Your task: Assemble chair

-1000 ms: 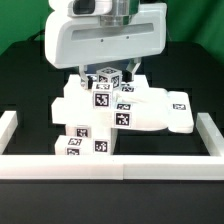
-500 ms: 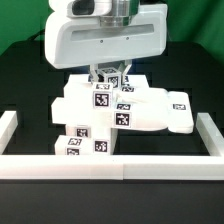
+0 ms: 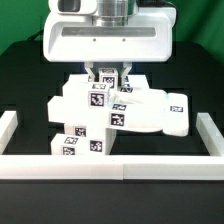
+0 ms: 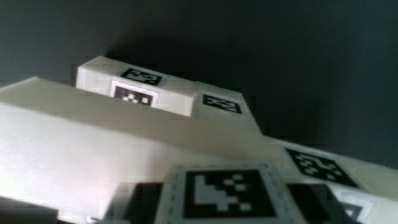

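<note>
The chair's white tagged parts lie stacked in the middle of the black table: a wide slab reaching toward the exterior view's right, blocky pieces in front, and a small tagged block on top at the back. My gripper hangs straight over that block and is shut on it. In the wrist view the block's tag fills the space between my dark fingers, with the slab and another tagged piece beyond.
A low white border wall runs along the front and up both sides. The big white hand housing hides the table behind the stack.
My jaws have closed from wide open onto the small block. The stack of parts has shifted slightly, its right end sitting a little lower in the exterior view.
</note>
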`<action>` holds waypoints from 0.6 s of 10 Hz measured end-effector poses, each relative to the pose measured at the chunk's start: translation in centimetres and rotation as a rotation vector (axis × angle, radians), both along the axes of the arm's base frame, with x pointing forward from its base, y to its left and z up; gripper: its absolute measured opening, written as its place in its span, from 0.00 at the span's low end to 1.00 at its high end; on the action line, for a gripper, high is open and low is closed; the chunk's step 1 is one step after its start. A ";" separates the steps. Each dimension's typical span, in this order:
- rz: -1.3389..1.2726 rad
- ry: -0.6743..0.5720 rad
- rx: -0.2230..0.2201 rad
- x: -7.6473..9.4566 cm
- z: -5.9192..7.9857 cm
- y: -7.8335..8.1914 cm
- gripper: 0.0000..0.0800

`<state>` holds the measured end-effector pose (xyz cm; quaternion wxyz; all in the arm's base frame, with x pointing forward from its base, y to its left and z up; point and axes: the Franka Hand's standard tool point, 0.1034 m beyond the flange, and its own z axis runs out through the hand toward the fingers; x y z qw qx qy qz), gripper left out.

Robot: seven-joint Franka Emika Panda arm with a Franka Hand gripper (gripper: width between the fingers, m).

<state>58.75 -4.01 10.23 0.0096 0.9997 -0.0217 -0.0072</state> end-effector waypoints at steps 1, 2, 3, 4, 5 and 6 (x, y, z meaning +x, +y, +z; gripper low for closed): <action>-0.101 0.007 0.002 0.0 0.0 0.1 0.34; -0.228 0.006 0.016 0.0 0.0 0.2 0.34; -0.328 0.003 0.024 0.0 0.0 0.3 0.34; -0.384 0.002 0.023 0.0 0.0 0.3 0.34; -0.461 0.002 0.022 0.0 0.0 0.3 0.34; -0.514 0.001 0.021 0.0 0.0 0.3 0.34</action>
